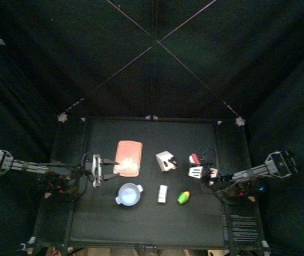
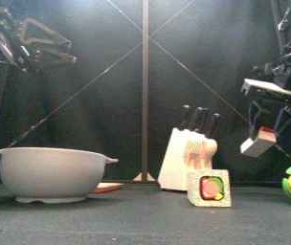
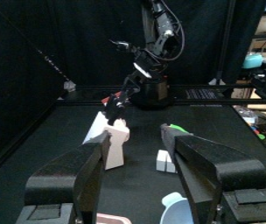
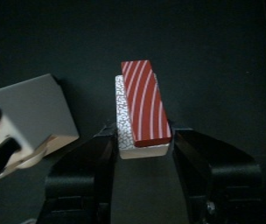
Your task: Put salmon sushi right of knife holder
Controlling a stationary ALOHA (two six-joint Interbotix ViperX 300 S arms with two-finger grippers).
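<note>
The right arm's fingers (image 4: 88,171) are gripping the salmon sushi (image 4: 143,101), a red-striped slab on white rice, about half open around its sides. They are holding it in the air, off the surface (image 2: 110,220), to the right of the knife holder (image 2: 187,158). Pickup appears complete; lowering and release are remaining. The left arm's fingers (image 3: 71,175) are resting wide open and empty.
</note>
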